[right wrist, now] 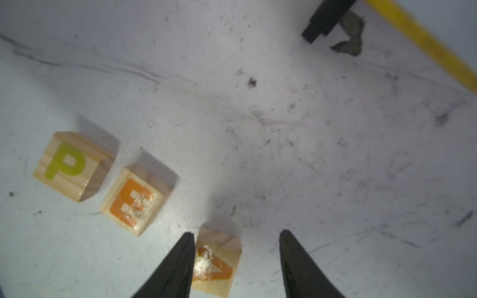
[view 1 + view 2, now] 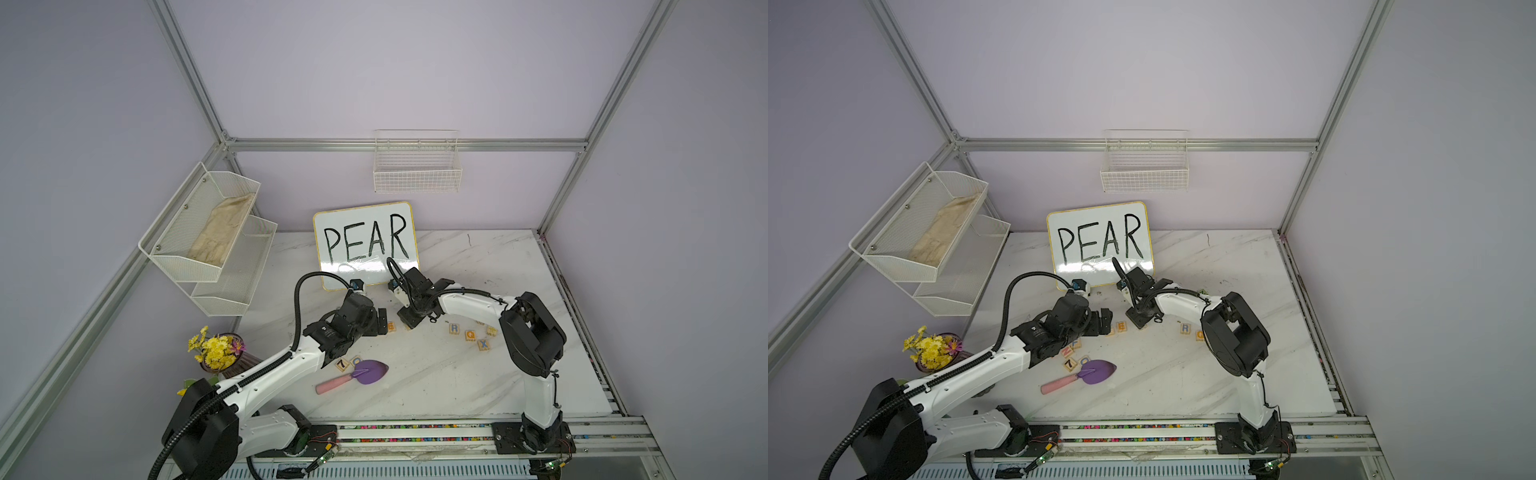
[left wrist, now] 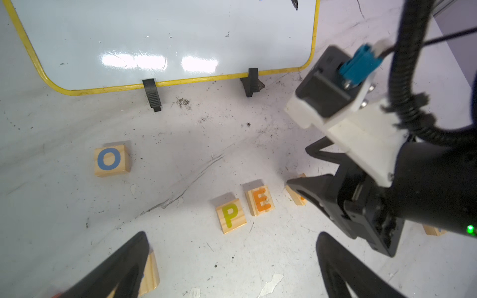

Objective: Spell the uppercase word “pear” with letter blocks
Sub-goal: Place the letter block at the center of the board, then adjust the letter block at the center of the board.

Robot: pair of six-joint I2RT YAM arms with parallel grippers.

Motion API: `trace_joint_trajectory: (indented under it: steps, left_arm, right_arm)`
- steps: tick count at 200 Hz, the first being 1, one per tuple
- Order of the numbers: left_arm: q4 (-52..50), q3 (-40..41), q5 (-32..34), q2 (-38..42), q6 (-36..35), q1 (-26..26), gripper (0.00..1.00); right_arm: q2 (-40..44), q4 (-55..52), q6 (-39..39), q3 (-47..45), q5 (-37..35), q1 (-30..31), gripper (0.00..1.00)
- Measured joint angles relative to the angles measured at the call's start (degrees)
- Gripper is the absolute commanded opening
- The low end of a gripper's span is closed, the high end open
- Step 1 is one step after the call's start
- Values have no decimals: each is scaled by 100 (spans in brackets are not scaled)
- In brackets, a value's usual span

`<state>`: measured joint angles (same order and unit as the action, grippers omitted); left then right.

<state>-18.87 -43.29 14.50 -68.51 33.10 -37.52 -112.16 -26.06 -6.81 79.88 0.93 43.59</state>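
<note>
Lavender walls and an aluminium frame close in a marble-patterned counter [image 2: 436, 374], with a whiteboard [image 2: 365, 245] reading PEAR propped at the back. In front of the board the right gripper [image 1: 236, 232] points down at the counter, its jaws part-way apart and released. The A block [image 1: 216, 263] sits on the counter between them, seemingly against one finger [image 1: 178, 265] with a clear gap to the other, its orange letter turned sideways to its neighbours. Just beside it lie the E block [image 1: 134, 201] and then the P block [image 1: 68, 165], close together in a slightly crooked row. The left gripper [image 3: 232, 238] hovers well above the counter near the P block with its jaws spread wide, holding nothing. Another wooden block [image 3: 151, 273], its letter hidden, lies below one of its fingers. The R block [image 2: 454, 328] rests well apart on the robot's right, next to the Q block [image 2: 470, 335] and X block [image 2: 483, 344]. On the left wall a two-tier mesh shelf [image 2: 183, 268] holds a crumpled beige cloth [image 2: 224, 232] in its upper bin. A white wire basket [image 2: 417, 178] hangs on the back wall.
</note>
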Motion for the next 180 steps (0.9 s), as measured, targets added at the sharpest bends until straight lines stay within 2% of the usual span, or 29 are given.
trace_joint_trajectory:
  steps: [22,58,81,129,180]
  left_arm:
    - [87,13,-90,2,-125,2,100]
    - [214,13,-236,-20,-229,15,100]
    - [313,13,-345,-22,-229,26,100]
    - [516,24,-428,-22,-216,28,100]
    - [769,278,-533,-17,-125,28,100]
  right_arm:
    - [422,197,621,-157,-188,9,66]
    - [990,382,1799,-332,-387,20,66]
    - [1084,442,2830,-472,-645,35,64]
    - [1246,560,5125,-1397,-981,243,60]
    - [1207,446,6581,-1147,-1182,448,59]
